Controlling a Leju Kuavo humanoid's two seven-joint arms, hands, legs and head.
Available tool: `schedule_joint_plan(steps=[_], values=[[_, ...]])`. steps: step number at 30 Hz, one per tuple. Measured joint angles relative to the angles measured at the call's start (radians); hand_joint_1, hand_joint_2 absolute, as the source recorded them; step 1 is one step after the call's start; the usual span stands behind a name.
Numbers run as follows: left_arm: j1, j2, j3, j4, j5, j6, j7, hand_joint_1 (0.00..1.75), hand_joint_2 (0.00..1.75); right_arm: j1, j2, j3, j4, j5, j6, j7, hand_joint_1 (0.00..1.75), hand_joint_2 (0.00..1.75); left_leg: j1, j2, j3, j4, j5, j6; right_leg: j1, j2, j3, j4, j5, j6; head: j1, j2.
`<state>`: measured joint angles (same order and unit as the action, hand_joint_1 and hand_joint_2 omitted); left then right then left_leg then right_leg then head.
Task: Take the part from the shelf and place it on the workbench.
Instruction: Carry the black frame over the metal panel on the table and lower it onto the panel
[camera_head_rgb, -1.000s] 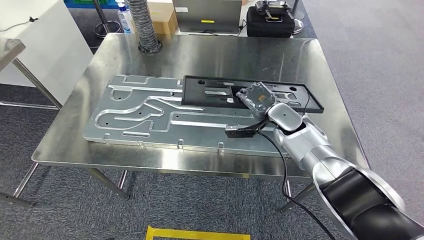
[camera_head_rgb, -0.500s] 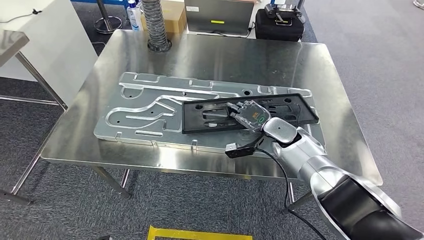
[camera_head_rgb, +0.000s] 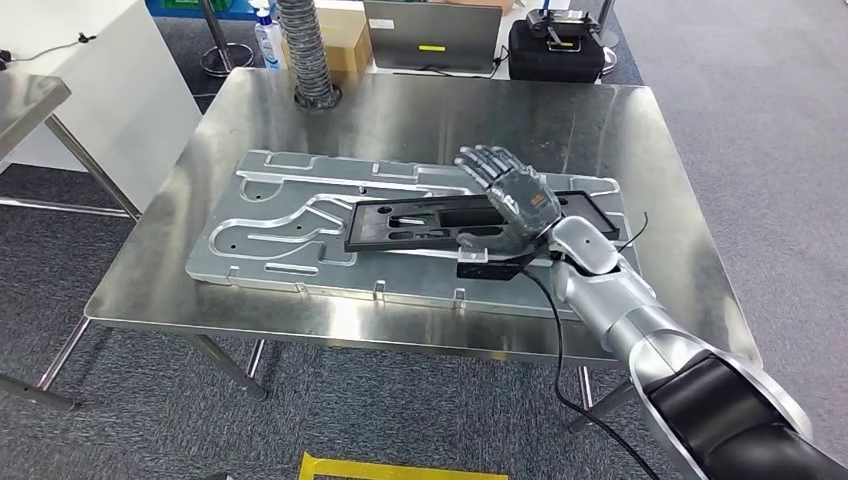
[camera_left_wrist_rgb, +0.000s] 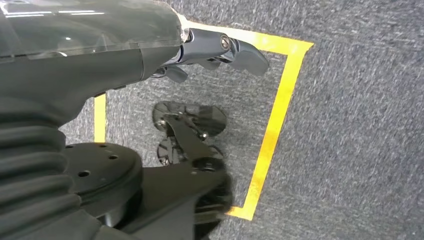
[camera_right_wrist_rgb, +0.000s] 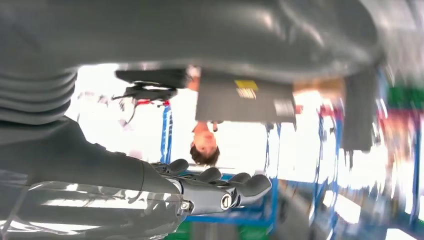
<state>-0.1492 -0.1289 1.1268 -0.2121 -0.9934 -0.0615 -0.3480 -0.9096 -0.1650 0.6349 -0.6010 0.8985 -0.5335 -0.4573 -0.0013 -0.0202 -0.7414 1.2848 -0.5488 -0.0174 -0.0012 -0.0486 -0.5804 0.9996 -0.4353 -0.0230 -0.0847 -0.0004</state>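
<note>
The black flat part (camera_head_rgb: 420, 222) lies on the grooved aluminium plate (camera_head_rgb: 270, 235) that rests on the steel workbench (camera_head_rgb: 420, 110). My right hand (camera_head_rgb: 508, 197) hovers over the part's right end with its fingers spread and nothing in them; in the right wrist view its fingers (camera_right_wrist_rgb: 220, 189) stretch out free. My left hand (camera_left_wrist_rgb: 215, 47) hangs by my side above grey carpet and holds nothing.
At the workbench's far edge stand a grey ribbed hose (camera_head_rgb: 305, 50), a cardboard box (camera_head_rgb: 345, 40), a grey laptop (camera_head_rgb: 430, 25) and a black case (camera_head_rgb: 560, 45). A smaller steel table (camera_head_rgb: 25, 95) is at the left. Yellow floor tape (camera_head_rgb: 400, 468) lies below. A blurred person (camera_right_wrist_rgb: 204, 145) appears in the right wrist view.
My right hand has let go of the black part, lifted off it and spread its fingers. The part now lies flat, further left on the plate. The camera shifted slightly.
</note>
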Motion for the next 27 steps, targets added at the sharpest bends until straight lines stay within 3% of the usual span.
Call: schedule_joint_plan(steps=[1,2,5,7,9,11,12,14,16,17,18,20,22,25,27], values=[[0.002,0.000,0.000,0.000,0.000,0.000,0.000,0.00,0.00,0.011,-0.001,-0.027,-0.044,-0.086,0.017,-0.041,0.00,0.00,0.003,0.001,-0.012,0.024,-0.002,-0.004,-0.001,0.001,0.000,0.000,0.000,0.001,0.000,0.000],[0.004,0.001,0.001,0.000,0.001,-0.001,0.000,0.00,0.00,0.028,-0.002,-0.055,-0.100,-0.174,0.042,-0.074,0.00,0.00,0.007,0.002,-0.002,0.005,0.017,-0.007,-0.002,0.002,0.001,0.001,-0.001,0.002,0.000,0.000],[0.008,0.003,0.002,0.000,0.007,-0.001,0.000,0.00,0.00,0.089,-0.002,-0.136,-0.307,-0.406,0.118,-0.127,0.00,0.00,0.018,-0.008,0.099,-0.194,0.108,-0.012,-0.005,0.011,0.002,0.011,-0.009,0.016,0.000,0.000],[0.015,0.004,0.004,0.000,0.013,0.000,0.000,0.00,0.00,0.135,-0.002,-0.188,-0.462,-0.537,0.161,-0.151,0.00,0.00,0.018,-0.013,0.130,-0.256,0.125,-0.001,-0.004,0.017,-0.002,0.017,-0.013,0.026,0.000,0.000],[0.027,0.008,0.009,0.000,0.022,0.000,-0.003,0.00,0.00,0.190,0.002,-0.248,-0.622,-0.657,0.201,-0.173,0.00,0.00,0.013,-0.005,0.132,-0.258,0.125,0.017,-0.005,0.023,-0.003,0.016,-0.013,0.037,0.000,0.000],[0.038,0.014,0.017,0.000,0.036,0.000,-0.010,0.00,0.00,0.242,0.019,-0.329,-0.784,-0.742,0.219,-0.184,0.00,0.00,0.013,0.002,0.135,-0.264,0.127,0.032,-0.010,0.030,-0.013,0.039,-0.033,0.047,0.000,0.000],[0.042,0.016,0.022,0.000,0.043,-0.001,-0.015,0.00,0.00,0.264,0.032,-0.379,-0.860,-0.752,0.208,-0.186,0.00,0.00,0.013,0.006,0.136,-0.267,0.128,0.037,-0.011,0.034,-0.031,0.078,-0.057,0.050,0.000,0.000],[0.048,0.021,0.034,0.000,0.058,-0.004,-0.028,0.00,0.00,0.311,0.063,-0.481,-0.984,-0.693,0.133,-0.188,0.00,0.00,0.011,0.013,0.136,-0.267,0.126,0.044,-0.012,0.040,-0.095,0.210,-0.121,0.053,0.000,0.000],[0.054,0.023,0.045,0.000,0.071,-0.012,-0.041,0.00,0.00,0.371,0.092,-0.580,-1.082,-0.587,0.010,-0.191,0.00,0.00,0.006,0.019,0.137,-0.267,0.123,0.048,-0.012,0.042,-0.149,0.309,-0.150,0.053,0.000,0.000],[0.056,0.024,0.050,0.000,0.076,-0.017,-0.047,0.00,0.00,0.406,0.106,-0.632,-1.129,-0.539,-0.052,-0.192,0.00,0.00,0.003,0.021,0.139,-0.267,0.122,0.049,-0.011,0.043,-0.150,0.304,-0.135,0.050,0.000,0.000],[0.058,0.025,0.054,0.000,0.079,-0.022,-0.050,0.00,0.00,0.443,0.118,-0.685,-1.174,-0.501,-0.099,-0.192,0.00,0.00,0.002,0.023,0.140,-0.267,0.121,0.050,-0.009,0.043,-0.127,0.255,-0.104,0.045,0.000,0.000],[0.059,0.025,0.060,0.000,0.083,-0.030,-0.053,0.00,0.00,0.520,0.142,-0.795,-1.262,-0.433,-0.153,-0.192,0.00,0.00,0.000,0.027,0.145,-0.267,0.117,0.047,0.000,0.032,-0.053,0.104,-0.037,0.034,0.000,0.000],[0.061,0.025,0.067,0.000,0.083,-0.036,-0.053,0.00,0.00,0.598,0.162,-0.889,-1.325,-0.364,-0.163,-0.193,0.00,0.00,0.000,0.031,0.148,-0.266,0.114,0.040,0.011,0.027,-0.012,0.018,-0.009,0.025,0.000,0.000],[0.062,0.026,0.075,0.000,0.080,-0.043,-0.050,0.00,0.00,0.702,0.184,-1.003,-1.383,-0.288,-0.164,-0.193,0.00,0.00,0.002,0.038,0.151,-0.266,0.112,0.027,0.014,0.038,-0.009,0.003,0.004,0.014,0.000,0.000],[0.062,0.030,0.076,0.000,0.076,-0.048,-0.048,0.00,0.00,0.754,0.196,-1.064,-1.403,-0.268,-0.164,-0.193,0.00,0.00,0.003,0.035,0.138,-0.224,0.070,0.020,0.008,0.041,-0.009,-0.007,0.014,0.004,0.000,0.000]])
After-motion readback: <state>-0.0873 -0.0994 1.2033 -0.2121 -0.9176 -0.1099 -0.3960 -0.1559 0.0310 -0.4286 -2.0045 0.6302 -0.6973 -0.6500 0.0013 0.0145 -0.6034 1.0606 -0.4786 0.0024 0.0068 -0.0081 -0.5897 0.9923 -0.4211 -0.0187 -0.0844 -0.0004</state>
